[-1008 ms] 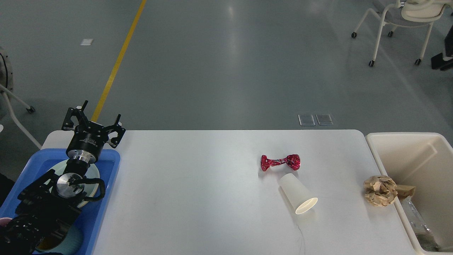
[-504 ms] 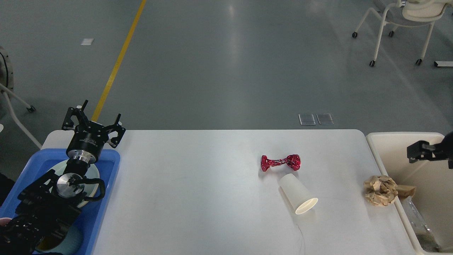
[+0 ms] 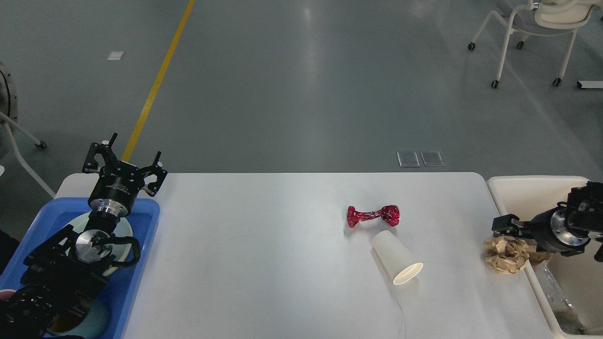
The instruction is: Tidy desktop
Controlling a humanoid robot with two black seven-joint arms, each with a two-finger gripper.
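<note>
Brown crumpled paper ball [image 3: 506,254] lies by cream plastic bin [image 3: 537,186], w/ right claw [image 3: 500,226] just above; finger state can't be told. Left claw [image 3: 123,162] spread over blue tray [image 3: 143,235], idle.

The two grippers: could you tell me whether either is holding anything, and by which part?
Left gripper is open and empty. Right gripper sits over the crumpled brown paper; any hold cannot be told.

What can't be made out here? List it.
- Right gripper, head view: seen side-on and dark, fingers not told apart.
- Plate in the blue tray: mostly hidden by the left arm.
- Bin contents: cut off by the frame's right edge and bottom.
- Bowl: cut off at the bottom.
</note>
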